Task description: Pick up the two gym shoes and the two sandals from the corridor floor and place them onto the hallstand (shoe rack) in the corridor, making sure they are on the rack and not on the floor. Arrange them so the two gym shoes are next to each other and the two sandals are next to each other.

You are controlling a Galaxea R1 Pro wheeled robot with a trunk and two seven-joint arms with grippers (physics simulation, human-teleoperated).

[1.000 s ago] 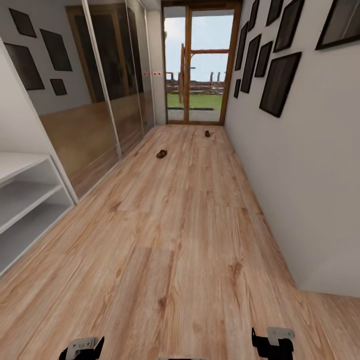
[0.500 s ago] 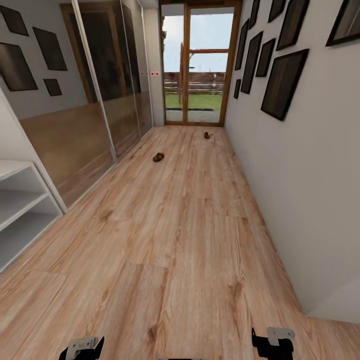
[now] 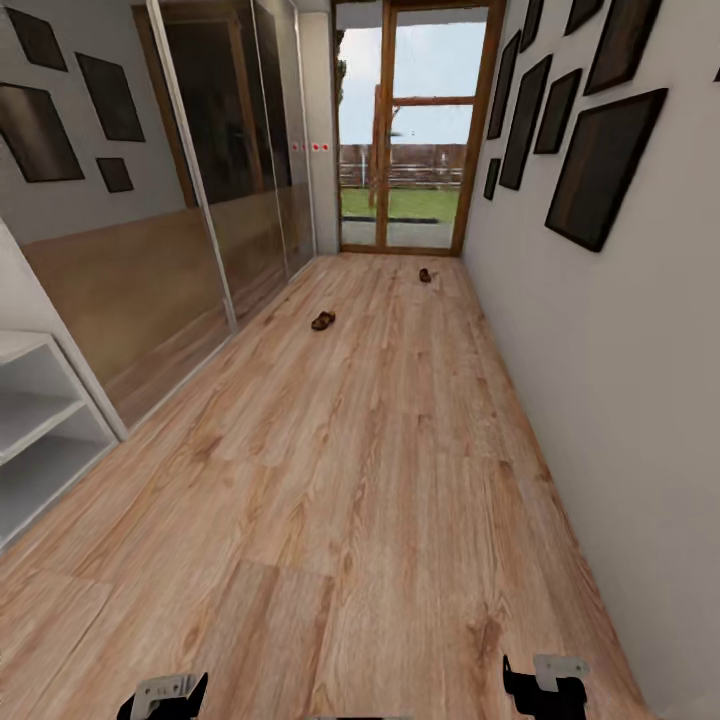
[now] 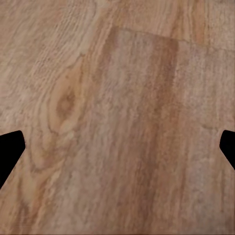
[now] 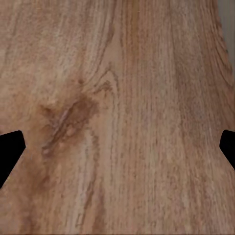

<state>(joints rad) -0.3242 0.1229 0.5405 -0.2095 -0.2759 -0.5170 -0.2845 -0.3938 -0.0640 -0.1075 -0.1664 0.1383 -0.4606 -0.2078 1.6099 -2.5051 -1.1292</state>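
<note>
- corridor floor: light wood planks running to a glazed door at the far end.
- two sandals: one dark brown sandal lies mid-corridor, nearer the mirrored wardrobe; the second sandal sits farther off, close to the door and the right wall. well apart from each other.
- gym shoes: none made out in these pictures.
- white shelving at the left edge; too little in view to say whether it is the hallstand.
- left gripper and right gripper low over bare floor; wrist views show the fingers spread wide with nothing between them.
- step, as judged: approach stage, nothing picked up yet.
- next move likely calls for driving up to the nearer sandal, then lowering an arm with fingers parted across its strap.
</note>
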